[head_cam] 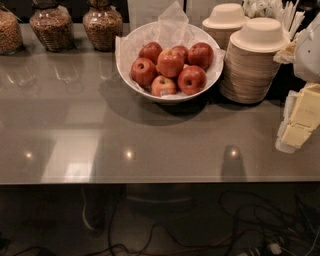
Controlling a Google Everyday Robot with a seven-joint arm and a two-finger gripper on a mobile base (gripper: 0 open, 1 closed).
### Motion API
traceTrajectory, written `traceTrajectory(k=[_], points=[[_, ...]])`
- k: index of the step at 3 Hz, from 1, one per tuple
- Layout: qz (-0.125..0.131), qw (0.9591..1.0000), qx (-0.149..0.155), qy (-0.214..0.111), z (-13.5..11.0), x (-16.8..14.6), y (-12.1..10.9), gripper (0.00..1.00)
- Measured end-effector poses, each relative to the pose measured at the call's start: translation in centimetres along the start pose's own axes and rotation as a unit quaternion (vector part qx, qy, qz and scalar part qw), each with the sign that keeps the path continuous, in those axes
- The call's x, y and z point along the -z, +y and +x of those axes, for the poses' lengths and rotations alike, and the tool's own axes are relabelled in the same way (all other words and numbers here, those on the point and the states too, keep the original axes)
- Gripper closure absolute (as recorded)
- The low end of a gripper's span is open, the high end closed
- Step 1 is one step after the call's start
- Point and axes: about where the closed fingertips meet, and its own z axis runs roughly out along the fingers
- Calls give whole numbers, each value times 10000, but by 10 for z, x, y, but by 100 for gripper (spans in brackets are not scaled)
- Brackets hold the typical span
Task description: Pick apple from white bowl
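A large glossy white bowl (137, 86) lined with crinkled white tissue paper stands at the back middle of the grey counter. Several red apples (170, 64) lie piled in it, one with a sticker at the front (163, 86). My gripper (301, 119), pale yellow and white, comes in at the right edge of the view, well above the counter. It is to the right of the bowl and a little nearer than it, well apart from the apples. It holds nothing that I can see.
Two stacks of beige disposable bowls (252, 62) stand right beside the white bowl, between it and my gripper. Three glass jars (102, 25) line the back left. White cutlery (280, 12) is at the back right. The counter's front edge (150, 180) runs across; cables lie on the floor.
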Motion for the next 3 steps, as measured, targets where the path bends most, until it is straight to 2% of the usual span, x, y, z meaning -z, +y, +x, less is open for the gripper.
traceTrajectory(k=[1,2,3], points=[[0,10000,-1,-2,0,0,0,0],[113,9990,-162,-394,-10,-9,-9,0],[339,9922,-561,-1062,-28,-28,-28,0]])
